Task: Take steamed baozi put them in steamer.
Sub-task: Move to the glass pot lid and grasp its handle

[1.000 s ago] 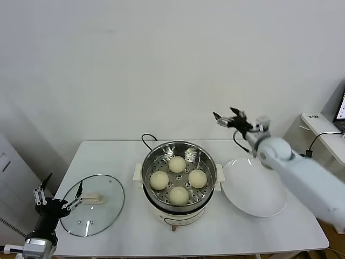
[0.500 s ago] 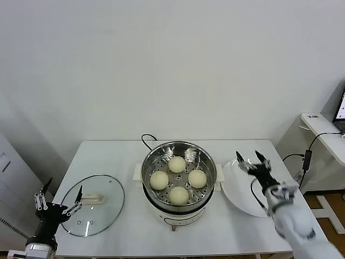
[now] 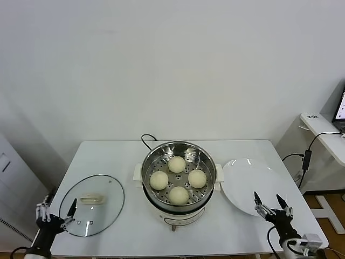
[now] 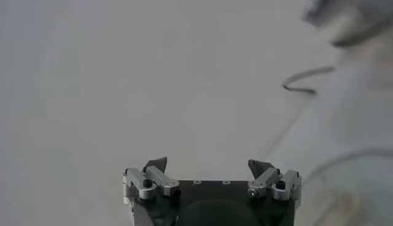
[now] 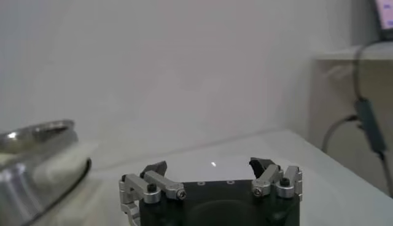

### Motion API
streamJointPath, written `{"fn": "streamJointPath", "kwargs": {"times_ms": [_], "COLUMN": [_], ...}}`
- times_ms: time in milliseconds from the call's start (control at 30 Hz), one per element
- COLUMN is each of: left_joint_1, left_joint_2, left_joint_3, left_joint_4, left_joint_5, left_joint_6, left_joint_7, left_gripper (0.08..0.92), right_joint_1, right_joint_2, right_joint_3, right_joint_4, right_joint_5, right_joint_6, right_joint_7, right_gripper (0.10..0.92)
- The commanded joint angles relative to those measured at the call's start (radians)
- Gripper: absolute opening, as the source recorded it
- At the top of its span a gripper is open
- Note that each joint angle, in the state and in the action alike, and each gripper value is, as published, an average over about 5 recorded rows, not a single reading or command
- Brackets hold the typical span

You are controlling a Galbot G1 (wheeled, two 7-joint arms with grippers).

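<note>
Nearest, at the table's front edge, the left gripper [image 3: 53, 216] and right gripper [image 3: 273, 205] hang low with fingers spread and nothing held; the buns are in but the lid is still off, so getting the left gripper to the lid's handle is what counts. Beyond them lie a glass lid [image 3: 91, 205] and a bare white plate [image 3: 253, 186]. Farther back, the steamer [image 3: 207, 162] holds all four buns [image 3: 179, 195].

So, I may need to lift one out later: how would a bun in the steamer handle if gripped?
The steamed baozi look smooth and domed, so probably soft and easy to dent under firm fingers. Round sides could let one slip. On the steamer floor each sits flat and apart, so rolling seems unlikely.
</note>
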Motion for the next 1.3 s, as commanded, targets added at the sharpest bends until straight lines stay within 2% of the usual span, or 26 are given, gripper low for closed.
{"fn": "streamJointPath", "kwargs": {"times_ms": [33,467,833,1000,1300], "left_joint_1": [-0.083,-0.222,-0.275,-0.294,-0.310], "left_joint_2": [0.042,0.029,0.029,0.034,0.038], "left_joint_3": [0.012,0.012,0.060,0.058,0.076], "left_joint_4": [0.258,0.349,0.371,0.398,0.377], "left_joint_5": [0.600,0.626,0.635,0.638,0.640], "left_joint_6": [-0.229,-0.100,-0.037,-0.020,0.007], "left_joint_7": [-0.236,-0.210,-0.156,-0.160,-0.168], "left_gripper": [0.823,0.823,0.823,0.823,0.823], "right_joint_1": [-0.123,-0.120,-0.126,-0.129,-0.129], "right_joint_2": [0.088,0.120,0.134,0.134,0.137], "right_joint_3": [0.079,0.036,0.046,0.049,0.048], "right_joint_4": [0.056,0.029,0.025,0.027,0.020], "right_joint_5": [-0.066,-0.112,-0.111,-0.111,-0.112], "right_joint_6": [-0.006,0.020,0.031,0.033,0.035], "right_joint_7": [-0.004,-0.018,-0.025,-0.025,-0.026], "right_gripper": [0.823,0.823,0.823,0.823,0.823]}}
